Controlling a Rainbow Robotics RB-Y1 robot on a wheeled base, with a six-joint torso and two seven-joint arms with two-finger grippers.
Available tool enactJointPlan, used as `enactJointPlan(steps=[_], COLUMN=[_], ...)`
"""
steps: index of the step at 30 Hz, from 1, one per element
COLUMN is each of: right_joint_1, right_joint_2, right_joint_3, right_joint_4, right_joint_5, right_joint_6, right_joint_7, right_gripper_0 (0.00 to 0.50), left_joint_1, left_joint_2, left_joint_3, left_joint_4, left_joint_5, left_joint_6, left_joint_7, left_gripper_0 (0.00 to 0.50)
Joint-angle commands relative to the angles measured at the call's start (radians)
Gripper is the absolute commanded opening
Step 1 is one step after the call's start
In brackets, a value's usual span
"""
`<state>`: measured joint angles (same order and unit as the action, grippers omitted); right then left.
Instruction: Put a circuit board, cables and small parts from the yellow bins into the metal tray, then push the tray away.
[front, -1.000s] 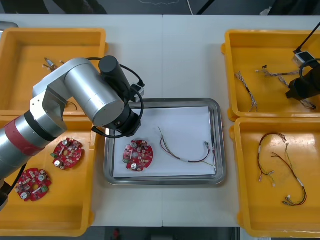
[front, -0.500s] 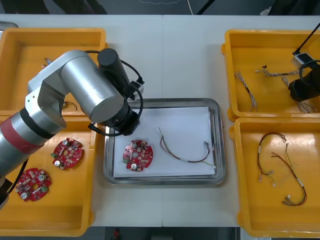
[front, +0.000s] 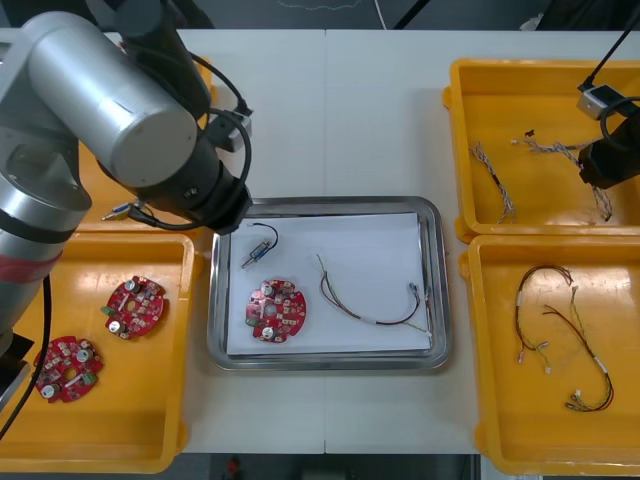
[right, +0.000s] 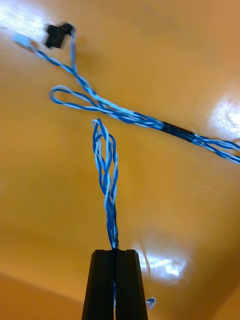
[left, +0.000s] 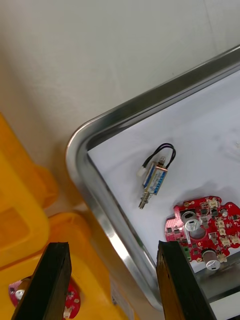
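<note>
Since a second ago the left arm has pulled back up and to the left off the tray's (front: 440, 285) left corner, and a part (front: 258, 246) now lies uncovered on the white liner there.

In the near left bin (front: 150, 445), two spare boards (front: 135, 305) lie apart. The left gripper (left: 112, 245) hangs over the tray's left rim, fingers wide apart and holding nothing. In the tray the part lies just beyond the board (front: 276, 309), not touching it, and a cable (front: 370, 305) curves across the middle to the right.

Over the far right bin (front: 470, 85), the right gripper (right: 115, 252) has its fingers pressed almost together on a twisted cable (right: 107, 170), pinched at one end, with the looped strands reaching out past the tips. A second twisted cable (right: 125, 116) crosses just beyond that loop; whether they touch I cannot tell.

The risk, as I judge it: the pinch is thin, so the twisted cable may slip out on the lift. Its loop may also snag the second one and drag it along, or catch the bin's rim on the way to the tray.
</note>
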<state>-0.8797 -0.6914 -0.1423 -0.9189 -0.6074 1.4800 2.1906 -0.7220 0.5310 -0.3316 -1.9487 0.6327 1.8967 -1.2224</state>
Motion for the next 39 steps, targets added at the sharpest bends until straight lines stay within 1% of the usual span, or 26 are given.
enactJointPlan(steps=[1, 4, 7, 10, 11, 12, 13, 16, 19, 21, 22, 23, 25, 27, 28, 29, 30, 33, 34, 39], right_joint_1=[0.005, 0.005, 0.007, 0.024, 0.024, 0.041, 0.047, 0.082, 0.107, 0.113, 0.125, 0.128, 0.139, 0.16, 0.166, 0.166, 0.169, 0.169, 0.169, 0.169], right_joint_2=[-0.042, -0.042, -0.042, -0.042, -0.042, -0.04, -0.04, -0.028, -0.011, -0.002, 0.012, 0.018, 0.036, 0.05, 0.055, 0.055, 0.059, 0.067, 0.079, 0.124], right_joint_3=[-0.074, -0.108, -0.125, -0.137, -0.137, -0.138, -0.138, -0.14, -0.14, -0.14, -0.137, -0.137, -0.134, -0.119, -0.103, -0.103, -0.072, -0.03, 0.01, 0.112], right_joint_4=[-0.121, -0.21, -0.282, -0.413, -0.413, -0.483, -0.505, -0.629, -0.724, -0.756, -0.81, -0.825, -0.876, -0.93, -0.95, -0.95, -0.983, -1.029, -1.072, -1.16], right_joint_5=[0.024, 0.037, 0.043, 0.051, 0.051, 0.051, 0.051, 0.051, 0.037, 0.031, 0.02, 0.018, 0.0, -0.046, -0.061, -0.061, -0.086, -0.109, -0.114, -0.11], right_joint_6=[0.098, 0.194, 0.27, 0.382, 0.382, 0.427, 0.439, 0.44, 0.44, 0.44, 0.44, 0.44, 0.44, 0.44, 0.44, 0.44, 0.44, 0.44, 0.44, 0.44], right_joint_7=[0.015, 0.018, 0.015, 0.014, 0.014, 0.009, 0.009, 0.001, 0.0, 0.0, 0.001, 0.001, 0.0, -0.002, -0.003, -0.003, -0.003, -0.005, -0.006, -0.025], right_gripper_0=[0.0, 0.0, 0.0, 0.0, 0.0, 0.0, 0.0, 0.0, 0.0, 0.0, 0.0, 0.0, 0.0, 0.0, 0.0, 0.0, 0.0, 0.0, 0.0, 0.0], left_joint_1=[-0.039, -0.039, -0.039, -0.039, -0.039, -0.039, -0.039, -0.037, -0.039, -0.039, -0.039, -0.039, -0.039, -0.039, -0.039, -0.039, -0.04, -0.04, -0.042, -0.043], left_joint_2=[0.003, 0.032, 0.05, 0.073, 0.073, 0.083, 0.086, 0.096, 0.101, 0.104, 0.107, 0.107, 0.109, 0.113, 0.116, 0.116, 0.119, 0.124, 0.126, 0.138], left_joint_3=[0.105, 0.155, 0.181, 0.217, 0.217, 0.232, 0.236, 0.261, 0.284, 0.289, 0.301, 0.304, 0.312, 0.321, 0.325, 0.325, 0.332, 0.338, 0.345, 0.35], left_joint_4=[-0.049, -0.042, -0.019, 0.011, 0.011, 0.024, 0.028, 0.059, 0.076, 0.083, 0.091, 0.094, 0.099, 0.108, 0.117, 0.117, 0.137, 0.165, 0.192, 0.255], left_joint_5=[0.016, 0.016, 0.015, 0.002, 0.002, -0.005, -0.008, -0.031, -0.053, -0.057, -0.07, -0.074, -0.088, -0.105, -0.11, -0.11, -0.117, -0.136, -0.153, -0.169], left_joint_6=[0.023, 0.023, 0.023, 0.023, 0.023, 0.023, 0.023, 0.023, 0.023, 0.023, 0.023, 0.023, 0.023, 0.023, 0.023, 0.023, 0.018, -0.019, -0.051, -0.133], left_joint_7=[0.064, 0.064, 0.063, 0.061, 0.061, 0.06, 0.06, 0.061, 0.063, 0.064, 0.066, 0.064, 0.066, 0.067, 0.066, 0.066, 0.066, 0.064, 0.063, 0.064], left_gripper_0=[0.5, 0.5, 0.5, 0.5, 0.5, 0.5, 0.5, 0.5, 0.5, 0.5, 0.5, 0.5, 0.5, 0.5, 0.5, 0.5, 0.5, 0.5, 0.5, 0.5])
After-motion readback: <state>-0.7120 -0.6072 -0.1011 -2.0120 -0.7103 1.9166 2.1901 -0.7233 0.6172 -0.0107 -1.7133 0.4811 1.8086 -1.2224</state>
